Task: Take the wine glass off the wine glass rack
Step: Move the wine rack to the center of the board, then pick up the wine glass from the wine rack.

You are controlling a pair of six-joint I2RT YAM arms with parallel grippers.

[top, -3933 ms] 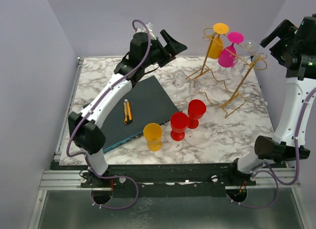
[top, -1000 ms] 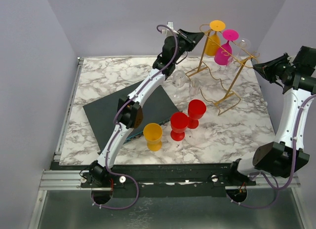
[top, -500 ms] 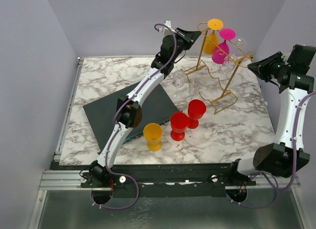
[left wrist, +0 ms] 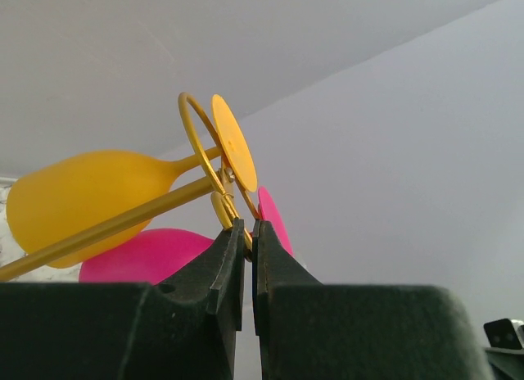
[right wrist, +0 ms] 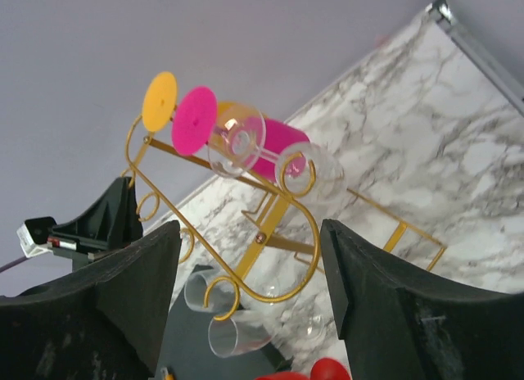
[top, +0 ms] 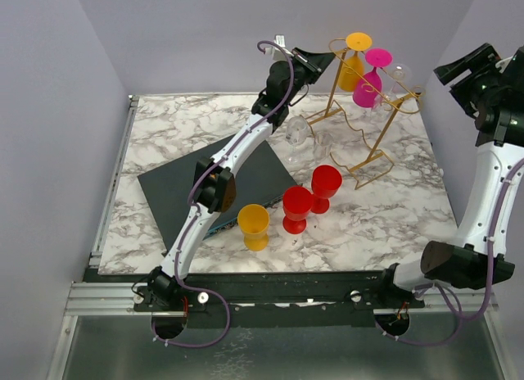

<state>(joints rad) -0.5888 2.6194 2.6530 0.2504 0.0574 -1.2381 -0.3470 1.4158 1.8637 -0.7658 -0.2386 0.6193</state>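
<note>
The gold wire wine glass rack (top: 372, 118) stands at the back right of the marble table. A yellow wine glass (top: 353, 70), a pink one (top: 368, 89) and a clear wine glass (top: 398, 72) hang upside down on its rails. My left gripper (top: 318, 59) is shut on the rack's curled scroll end (left wrist: 219, 201), right beside the yellow glass (left wrist: 90, 196). My right gripper (top: 460, 69) is open and hangs in the air to the right of the rack, touching nothing. Between its fingers I see the clear glass's foot (right wrist: 237, 139) and the scroll end (right wrist: 278, 257).
Two clear glasses (top: 300, 134) stand by the rack's legs. Two red glasses (top: 326, 183) and a yellow cup (top: 254, 226) stand at the table's middle front. A dark mat (top: 176, 192) lies on the left. Walls close in behind and to the right.
My right gripper has opened and pulled up and to the right, away from the rack's right end. The left gripper keeps its hold on the scroll end.
</note>
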